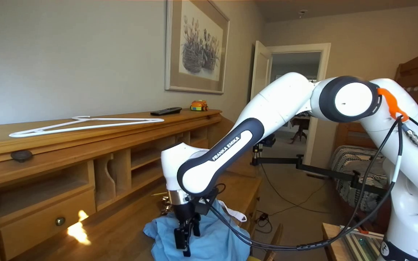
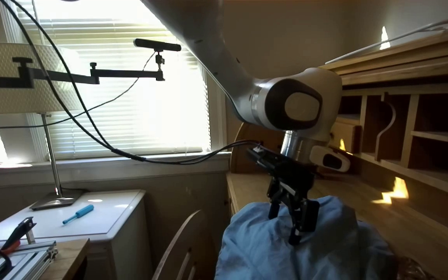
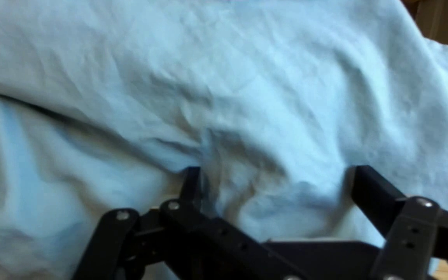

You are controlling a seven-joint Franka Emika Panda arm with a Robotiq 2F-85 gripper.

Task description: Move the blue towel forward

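Approach made, forward move outstanding

The blue towel (image 2: 255, 245) lies crumpled on the worktop (image 1: 122, 235), under the claw (image 3: 278, 186). The claw's fingers (image 3: 375, 198) stand wide apart, no cloth seen pinched; the blurred wrist view leaves tip contact unconfirmed. Assessment: approach is done; gripping, moving forward and releasing remain. The wooden worktop has shelves (image 2: 410, 128) along its back; a hanger (image 1: 100, 127) and remote (image 1: 166, 111) lie on the ledge (image 1: 180, 116) above. A lamp (image 2: 18, 99) stands by the window (image 2: 150, 116).

Daylight blazes through the blinds (image 2: 126, 120), burning them white, a sun patch (image 1: 78, 232) flares, and the blue towel (image 3: 247, 77) blurs in the wrist view!
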